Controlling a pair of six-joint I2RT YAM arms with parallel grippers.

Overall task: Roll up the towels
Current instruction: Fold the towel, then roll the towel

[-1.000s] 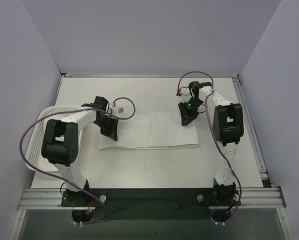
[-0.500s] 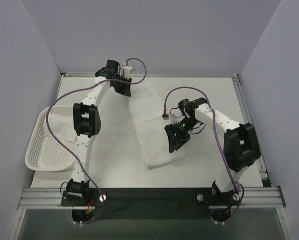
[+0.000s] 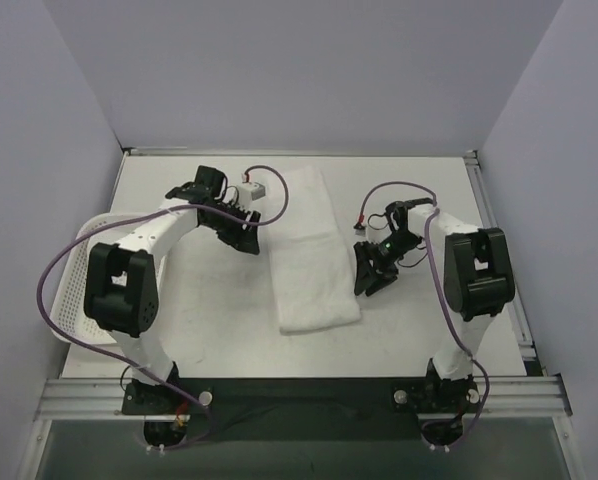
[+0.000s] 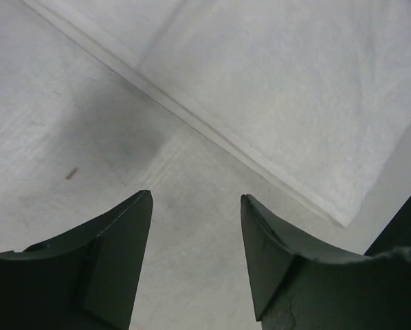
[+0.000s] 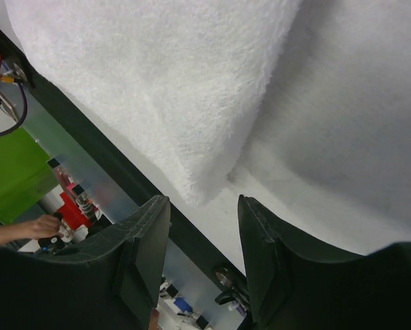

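Having let go of the towel (image 3: 309, 250), now flat and lengthwise on the table (image 3: 209, 320), left gripper (image 3: 247, 240) and right gripper (image 3: 367, 285) both spread open, drawn off beside its long edges.

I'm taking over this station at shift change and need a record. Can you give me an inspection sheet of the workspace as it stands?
Surface: white table, faintly scuffed, with one small speck.
Job's things: one white towel, folded flat into a long strip running far to near, not yet rolled.
Clutter: white mesh basket at the left edge, partly hidden by the left arm.
Grippers: left end effector open over bare table beside the towel's edge; right end effector open near a towel corner; neither holds anything.
Cables: purple cables loop freely from both arms.
Surroundings: plain walls; a person's hand shows beyond the table's near edge.
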